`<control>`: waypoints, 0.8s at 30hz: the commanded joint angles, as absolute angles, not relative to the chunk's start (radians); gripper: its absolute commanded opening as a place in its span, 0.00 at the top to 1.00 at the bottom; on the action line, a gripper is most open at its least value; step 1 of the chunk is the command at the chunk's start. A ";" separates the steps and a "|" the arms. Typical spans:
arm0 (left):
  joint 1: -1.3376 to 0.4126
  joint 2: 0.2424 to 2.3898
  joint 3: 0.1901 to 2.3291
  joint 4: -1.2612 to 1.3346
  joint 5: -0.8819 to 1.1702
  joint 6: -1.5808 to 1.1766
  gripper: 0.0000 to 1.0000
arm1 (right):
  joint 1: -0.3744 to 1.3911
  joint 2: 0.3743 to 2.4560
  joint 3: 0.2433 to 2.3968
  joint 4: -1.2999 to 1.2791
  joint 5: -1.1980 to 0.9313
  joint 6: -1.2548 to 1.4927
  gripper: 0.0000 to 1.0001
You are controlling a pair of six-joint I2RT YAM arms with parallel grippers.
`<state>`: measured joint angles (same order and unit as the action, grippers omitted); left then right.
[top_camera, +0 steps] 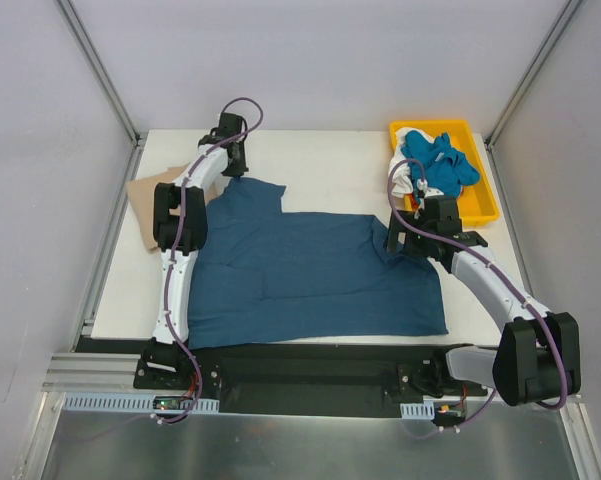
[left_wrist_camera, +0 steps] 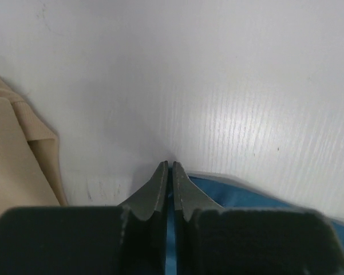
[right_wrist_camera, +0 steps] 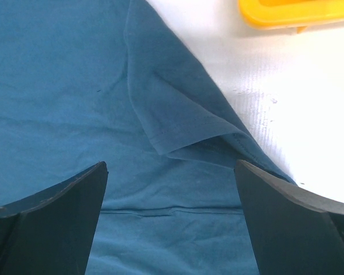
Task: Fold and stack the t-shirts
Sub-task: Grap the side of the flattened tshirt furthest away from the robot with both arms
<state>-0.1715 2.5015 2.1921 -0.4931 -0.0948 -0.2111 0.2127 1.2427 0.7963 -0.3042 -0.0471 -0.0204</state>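
Left wrist view: left claw (left_wrist_camera: 170, 167) is shut, fingers pressed together with a sliver of blue cloth between them. I judge it is pinching an edge of the large dark teal-blue cloth t-shirt (left_wrist_camera: 246, 197). White worktop (left_wrist_camera: 217, 86) lies beyond the tips. A tan-beige cloth t-shirt (left_wrist_camera: 11, 172) sits to the left, apart from the claw.

Right wrist view: right claw (right_wrist_camera: 172, 166) is spread wide and holds nothing. It hovers over the teal shirt's bottom corner (right_wrist_camera: 189, 126), which is rumpled, its hem lying over more teal cloth. Yellow plastic tray (right_wrist_camera: 297, 11) is near, beyond a strip of bare worktop.

Top view: teal shirt lies spread across the middle of the worktop, tan one at the left edge. A bright blue shirt (top_camera: 442, 162) and a white one (top_camera: 408, 140) are heaped in the tray.

Risks:
- The left pinch looks shallow, so a pull could slip the hem free.
- The right claw closing on the doubled corner could catch one layer only and skew the fold.
- A one-sided lift would drag the teal shirt onto the tan one.
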 commanded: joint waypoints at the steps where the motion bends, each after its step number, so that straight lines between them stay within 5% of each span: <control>1: -0.199 2.390 2.161 -0.561 -0.075 -0.179 1.00 | 0.215 1.253 0.847 -0.328 -0.101 -0.038 0.03; 10: -0.218 2.151 1.985 -0.506 -0.031 -0.209 1.00 | 0.425 1.413 1.019 -0.523 0.071 -0.086 0.03; 24: -0.258 1.849 1.531 -0.275 -0.002 -0.270 1.00 | 0.416 1.411 0.825 -0.319 0.058 0.182 0.04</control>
